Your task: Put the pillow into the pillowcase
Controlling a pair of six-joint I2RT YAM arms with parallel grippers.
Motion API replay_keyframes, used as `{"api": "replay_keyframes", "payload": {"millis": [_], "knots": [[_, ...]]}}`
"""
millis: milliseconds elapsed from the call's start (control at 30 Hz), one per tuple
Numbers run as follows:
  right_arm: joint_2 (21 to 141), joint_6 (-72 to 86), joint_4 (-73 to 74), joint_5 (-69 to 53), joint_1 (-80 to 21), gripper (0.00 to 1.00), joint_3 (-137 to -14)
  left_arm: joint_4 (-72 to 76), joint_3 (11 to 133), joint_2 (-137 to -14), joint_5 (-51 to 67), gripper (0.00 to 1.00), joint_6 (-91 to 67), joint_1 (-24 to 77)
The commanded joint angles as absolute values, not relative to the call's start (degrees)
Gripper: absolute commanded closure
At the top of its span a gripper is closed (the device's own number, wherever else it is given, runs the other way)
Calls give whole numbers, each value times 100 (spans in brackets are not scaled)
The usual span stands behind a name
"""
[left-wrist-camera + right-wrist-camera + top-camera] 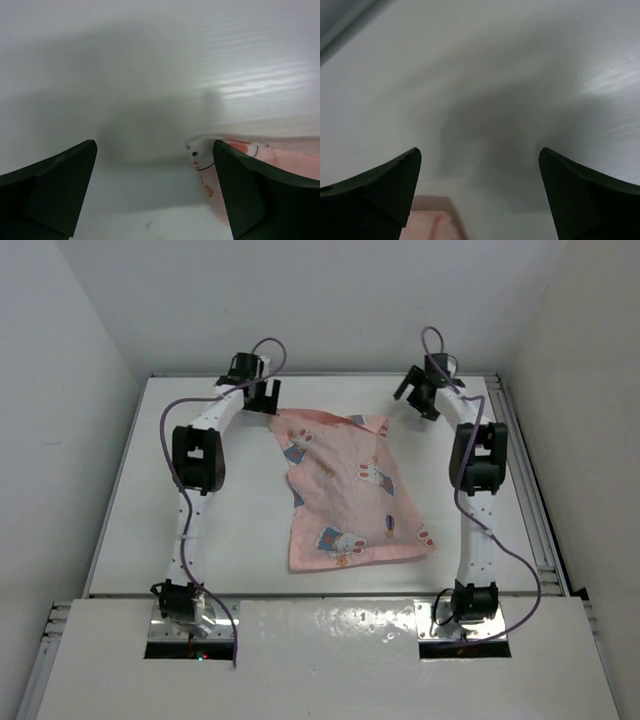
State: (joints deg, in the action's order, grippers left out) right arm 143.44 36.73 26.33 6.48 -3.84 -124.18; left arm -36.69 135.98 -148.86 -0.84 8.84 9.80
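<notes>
The pink pillowcase (pixel 345 490) with white rabbits lies spread out and rumpled in the middle of the table. The pillow is hidden from every view. My left gripper (pixel 262 392) hovers open at the pillowcase's far left corner; in the left wrist view that gripper (pixel 155 150) has nothing between its fingers, and the pillowcase corner (pixel 202 155) lies on the table beside the right finger. My right gripper (pixel 415 392) is open beyond the far right corner. In the right wrist view it (pixel 479 152) is empty, with a pink pillowcase edge (pixel 432 225) low by the left finger.
The white table (pixel 240 540) is enclosed by white walls at the back and both sides. Metal rails (pixel 540 530) run along the right edge. Both arms reach along the pillowcase's sides, with purple cables looping off them.
</notes>
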Motion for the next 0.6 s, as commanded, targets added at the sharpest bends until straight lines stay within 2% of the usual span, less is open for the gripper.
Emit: {"api": "replay_keyframes", "payload": {"millis": [0, 67, 167, 233, 267, 300, 400, 433, 500, 533, 567], "knots": [[13705, 5203, 1174, -569, 272, 1, -11508, -2461, 13693, -14372, -686, 0, 185, 502], [13352, 4784, 976, -510, 229, 1, -10850, -2391, 13231, -14064, -267, 0, 324, 422], [12737, 3922, 1230, -334, 53, 1, -10234, -2040, 12096, -12968, 620, 1, 1436, 570], [12219, 3604, 1327, -299, -121, 1, -9600, -2266, 11787, -12763, 1062, 11, 1931, 685], [12069, 3517, 1275, -308, -140, 1, -9363, -2668, 11795, -12727, 1168, 28, 2316, 799], [11876, 3403, 1170, -351, -236, 6, -9143, -2855, 11812, -12735, 1291, 40, 2459, 852], [11365, 3008, 950, -605, -421, 27, -8474, -3295, 11795, -12840, 1625, 74, 2803, 1045], [11303, 2919, 949, -824, -596, 46, -8368, -3357, 11795, -12902, 1643, 77, 2847, 1098], [11162, 2576, 1002, -1001, -816, 68, -8411, -3358, 11830, -13077, 1565, 80, 2804, 1213], [11127, 2488, 1019, -1002, -1052, 88, -8481, -3331, 11882, -13217, 1477, 80, 2734, 1248], [11092, 2453, 941, -1002, -1185, 94, -8499, -3288, 11918, -13297, 1433, 81, 2542, 1265]]}}
